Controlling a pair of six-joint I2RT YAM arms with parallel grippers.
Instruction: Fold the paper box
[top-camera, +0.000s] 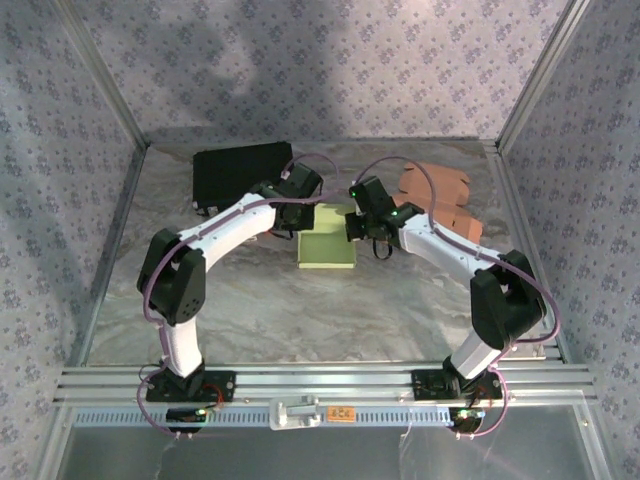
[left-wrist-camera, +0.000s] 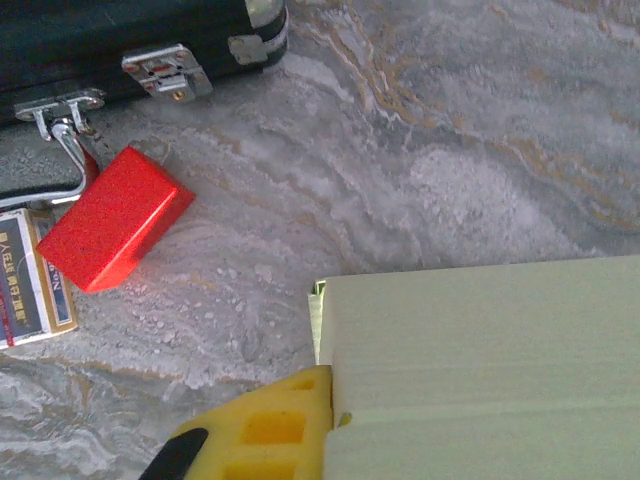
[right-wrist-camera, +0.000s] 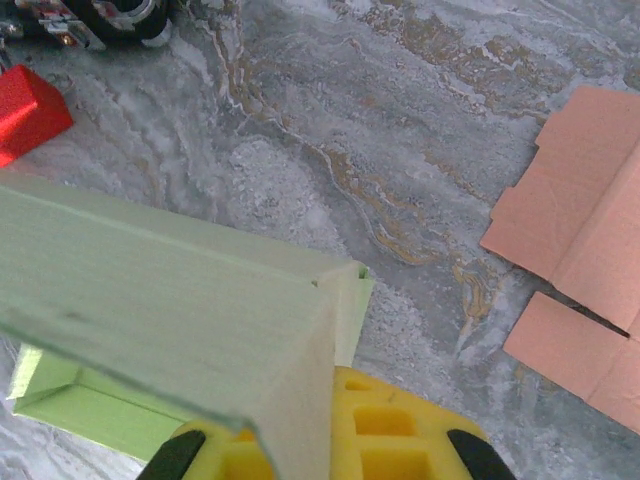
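While I stand over the marbled table (top-camera: 250, 300), a pale green paper box (top-camera: 328, 246) sits open near its middle, between the two arms. The left gripper (top-camera: 311, 206) reaches to the box's far left corner. Seen from its wrist, one yellow finger (left-wrist-camera: 268, 430) presses flat against the outside of the box wall, and the other is hidden behind the paper. It is closed, pinching that wall. The right gripper (top-camera: 353, 228) meets the far right corner. From its wrist, a green flap stands clamped between its two yellow fingers (right-wrist-camera: 385, 435), so it too is closed on the box.

A black case (top-camera: 240, 172) with silver latches (left-wrist-camera: 165, 72) lies at the back left. Just in front of it rests a red block (left-wrist-camera: 115, 232), touching a small card packet (left-wrist-camera: 30, 275). The packet carries blue, red and cream print, but I cannot read the lettering. Flat brown cardboard sheets (top-camera: 445, 195) lie at the back right, well apart from the green box. A small orange tag (top-camera: 341, 411) is fixed to the front rail, its writing too small to read.
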